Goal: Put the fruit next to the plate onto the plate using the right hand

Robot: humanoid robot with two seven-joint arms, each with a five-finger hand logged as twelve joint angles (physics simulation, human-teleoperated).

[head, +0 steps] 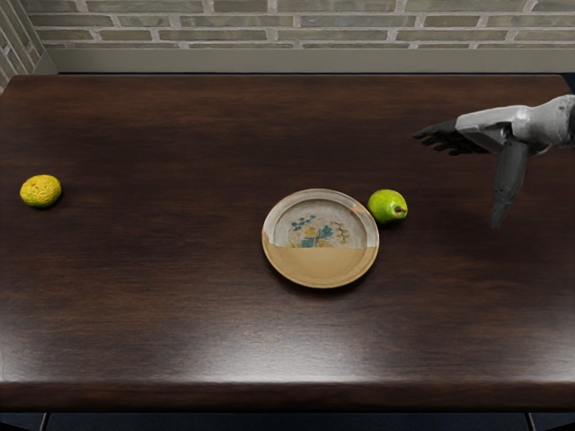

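Right hand (485,135) hung open over the counter (180,341), empty.
Green fruit (387,206), perhaps a lime, lay just right of the patterned plate (316,271).

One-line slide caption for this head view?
Open right hand hovers right of a green fruit beside the plate; a yellow fruit lies far left.

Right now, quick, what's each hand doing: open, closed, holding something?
Left hand: not in view.
Grey five-finger right hand: open, holding nothing, clear of the round green fruit.
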